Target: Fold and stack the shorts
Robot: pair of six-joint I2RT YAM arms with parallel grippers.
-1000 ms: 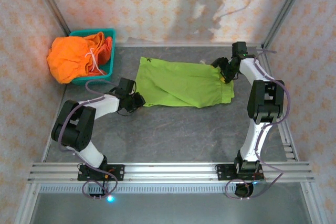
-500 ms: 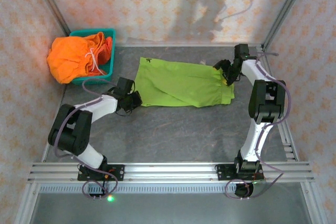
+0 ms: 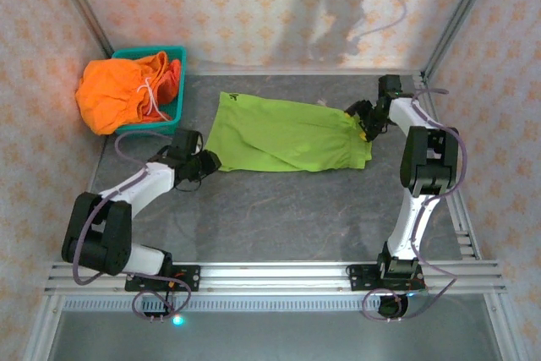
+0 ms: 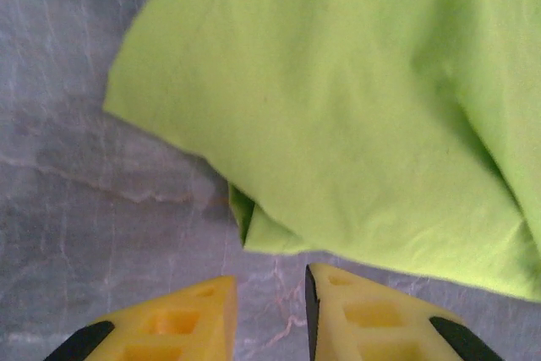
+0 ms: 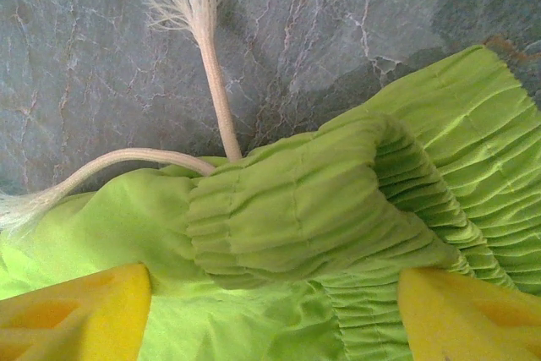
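I'm at the flattening stage, I reckon: green shorts (image 3: 283,134) spread mid-table, orange shorts (image 3: 114,95) heaped in the basket (image 3: 152,51) back left. My left gripper (image 4: 270,293) is slightly parted and empty, just off the hem corner. My right gripper (image 5: 275,302) gapes astride the bunched waistband. Next I'd need real pinches to fold. The small dark logo (image 3: 230,99) is unreadable
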